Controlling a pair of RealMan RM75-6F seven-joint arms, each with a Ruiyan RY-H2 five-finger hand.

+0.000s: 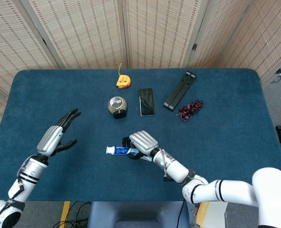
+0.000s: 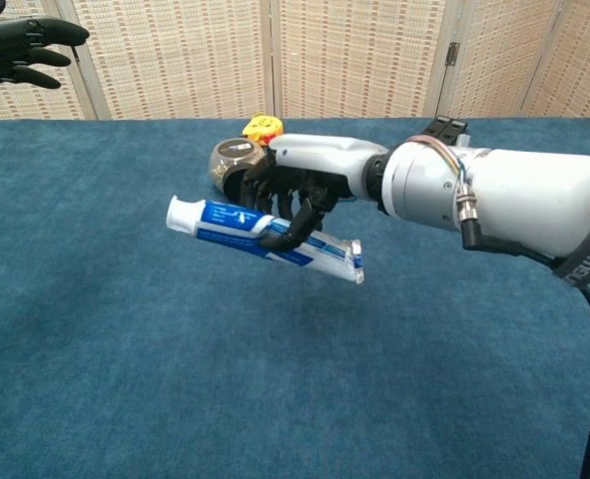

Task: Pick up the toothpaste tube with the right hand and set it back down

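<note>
Blue cloth covers the bench [image 1: 235,142]. Our right robot hand [image 1: 141,142] grips the toothpaste tube [image 2: 260,228] clear above it, so the pickup looks done; setting it down remains. Our left robot hand [image 1: 59,135] hangs spread and empty.

Toothpaste tube [image 2: 265,234] has blue-and-white print, too small to read. Gray band [image 2: 586,261] on the right arm carries lettering, cut off and unreadable. Nothing else legible.
</note>
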